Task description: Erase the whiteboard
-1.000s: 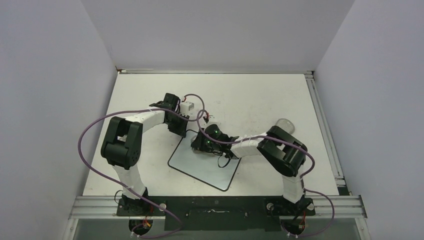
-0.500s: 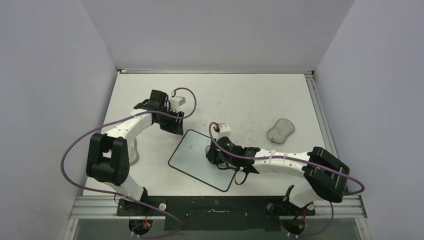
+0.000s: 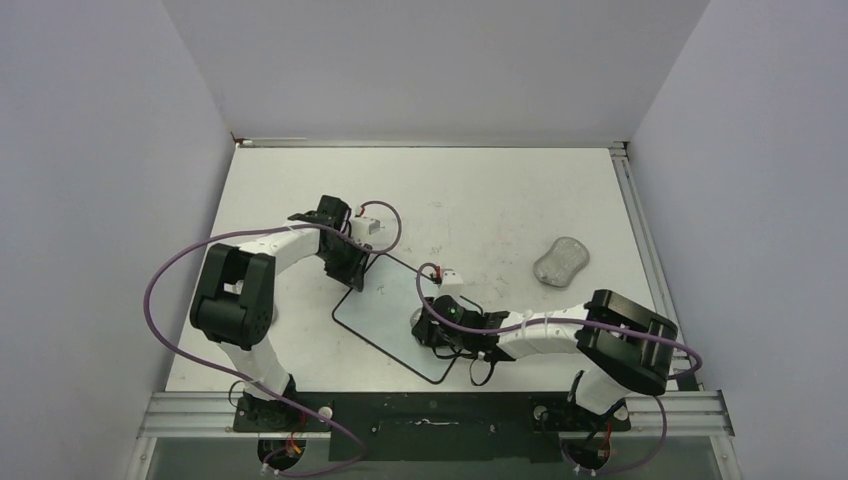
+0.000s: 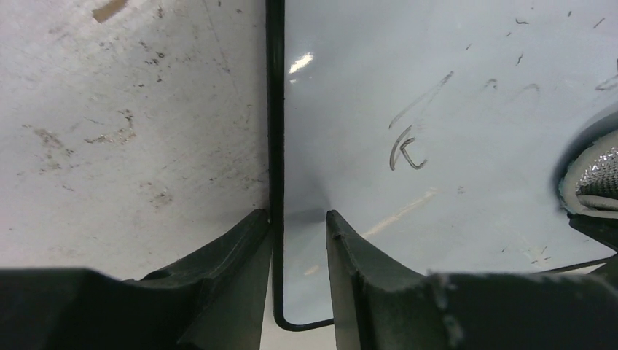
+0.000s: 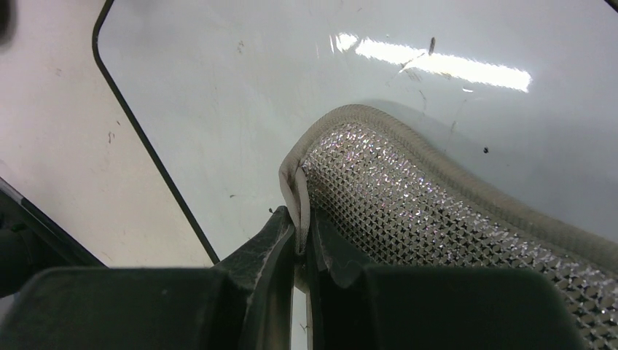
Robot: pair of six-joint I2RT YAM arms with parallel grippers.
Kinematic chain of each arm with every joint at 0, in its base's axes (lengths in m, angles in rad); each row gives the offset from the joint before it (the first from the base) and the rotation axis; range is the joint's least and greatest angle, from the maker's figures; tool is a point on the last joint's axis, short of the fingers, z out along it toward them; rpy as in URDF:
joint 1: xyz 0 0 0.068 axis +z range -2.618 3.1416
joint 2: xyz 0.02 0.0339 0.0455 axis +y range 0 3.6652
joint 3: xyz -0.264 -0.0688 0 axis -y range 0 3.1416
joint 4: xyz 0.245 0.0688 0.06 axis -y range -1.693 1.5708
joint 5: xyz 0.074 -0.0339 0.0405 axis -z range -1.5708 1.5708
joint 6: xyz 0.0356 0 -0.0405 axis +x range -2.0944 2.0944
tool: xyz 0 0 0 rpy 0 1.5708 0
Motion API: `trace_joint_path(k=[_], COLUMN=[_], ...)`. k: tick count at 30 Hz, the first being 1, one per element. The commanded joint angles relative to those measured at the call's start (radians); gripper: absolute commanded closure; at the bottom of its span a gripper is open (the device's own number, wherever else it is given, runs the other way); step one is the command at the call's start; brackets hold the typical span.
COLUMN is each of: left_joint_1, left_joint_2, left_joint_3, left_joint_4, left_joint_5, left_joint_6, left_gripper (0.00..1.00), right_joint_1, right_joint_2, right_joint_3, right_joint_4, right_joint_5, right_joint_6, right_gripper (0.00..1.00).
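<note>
Two arms meet low over the table, where the whiteboard lies flat and skewed, near-centre. Left hand straddles its black rim with fingers parted, not clamped, likely to stop it sliding. Right hand is clenched on the edge of a grey mesh pad laid on the board for wiping. Small scribble not yet wiped.

Both arms bend inward, left tool slightly parted, right tool pinching a mesh pad.
</note>
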Motion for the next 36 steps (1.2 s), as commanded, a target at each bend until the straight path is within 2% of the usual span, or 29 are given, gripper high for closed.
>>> trace_joint_path(k=[1, 8, 12, 15, 18, 23, 28, 31, 34, 36], left_joint_1=[-0.007, -0.006, -0.005, -0.003, -0.001, 0.003, 0.01, 0.007, -0.006, -0.016], left_joint_2=[0.058, 0.087, 0.083, 0.081, 0.087, 0.107, 0.101, 0.095, 0.092, 0.092], left_joint_3=[0.013, 0.005, 0.006, 0.012, 0.015, 0.013, 0.024, 0.032, 0.04, 0.038], left_joint_4=[0.016, 0.0, -0.003, -0.007, -0.003, -0.005, -0.01, -0.012, -0.015, -0.008], left_joint_5=[0.016, 0.034, 0.045, 0.045, 0.028, 0.003, 0.008, 0.018, 0.025, 0.022], left_joint_6=[0.007, 0.006, -0.007, -0.015, -0.016, -0.007, -0.008, -0.011, -0.017, -0.022], left_gripper=[0.71, 0.86, 0.9, 0.93, 0.96, 1.0, 1.0, 1.0, 1.0, 1.0], right_joint_1=[0.01, -0.032, -0.107, -0.151, -0.175, -0.19, -0.176, -0.172, -0.171, -0.17], right_joint_2=[0.096, 0.32, 0.484, 0.536, 0.477, 0.247, 0.116, 0.082, 0.098, 0.179], right_joint_3=[0.011, 0.265, 0.451, 0.519, 0.443, 0.204, 0.065, -0.001, -0.039, 0.003], right_joint_4=[0.036, 0.066, 0.085, 0.094, 0.121, 0.17, 0.074, 0.026, 0.092, 0.138], right_joint_5=[0.025, 0.077, 0.06, 0.044, 0.058, 0.059, 0.073, 0.067, 0.05, 0.038], right_joint_6=[0.026, -0.041, -0.059, -0.062, -0.06, -0.04, -0.012, 0.011, 0.02, 0.004], right_gripper=[0.95, 0.95, 0.95, 0.95, 0.95, 0.95, 0.95, 0.95, 0.95, 0.95])
